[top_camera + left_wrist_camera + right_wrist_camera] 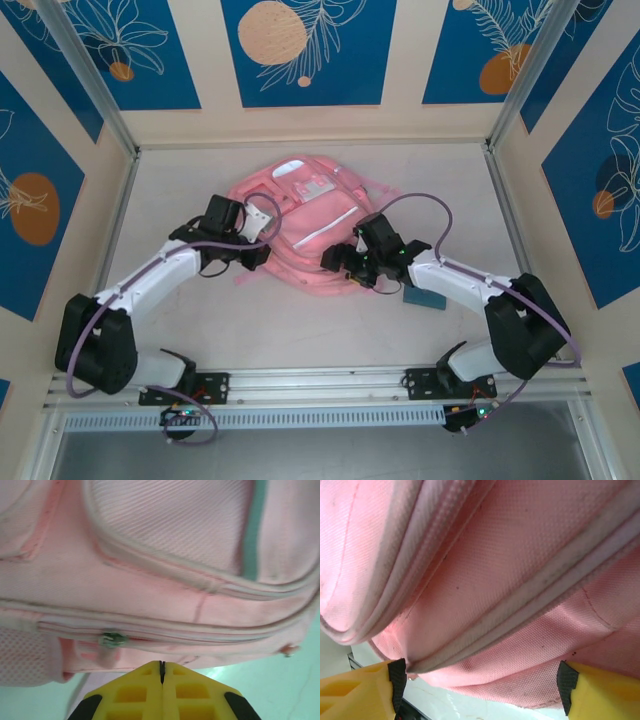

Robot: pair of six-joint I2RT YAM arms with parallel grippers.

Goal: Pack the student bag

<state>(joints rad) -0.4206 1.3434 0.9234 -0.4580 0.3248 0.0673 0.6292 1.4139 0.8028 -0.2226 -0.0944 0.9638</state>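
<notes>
**Pink bag lying mid-table, one gripper clenched at its edge, the other spread around it**

The pale table point(300, 330) is carrying everything, with blue flower-patterned panels standing around it. The student bag point(300, 215), soft, pink and trimmed in white, is lying flat on the middle of the table, towards the far side. Its lower edge is facing the two arms.

The left arm point(150, 275) is reaching in from the near left and the right arm point(470, 290) from the near right. Both are meeting the bag along its near edge.

The left gripper point(252, 256) is sitting at the bag's lower left side. In the left wrist view this gripper point(161, 663) is showing its yellow fingers clenched flat against each other with nothing visible between them. Their tips are lying just beside the bag point(175, 555) and its zipped seam.

The right gripper point(342, 260) is pressing in at the bag's lower right edge. In the right wrist view this gripper point(480, 680) is holding its jaws spread wide. A thick bulge of the bag point(495, 580) is filling the space between them. The dark pads are sitting right at the fabric, and I cannot tell whether they are squeezing it.

A small teal case point(425, 297) is lying on the table just beside the right arm, apart from the bag.

A small metal zipper pull point(112, 640) is hanging on the seam near the clenched fingers.
</notes>
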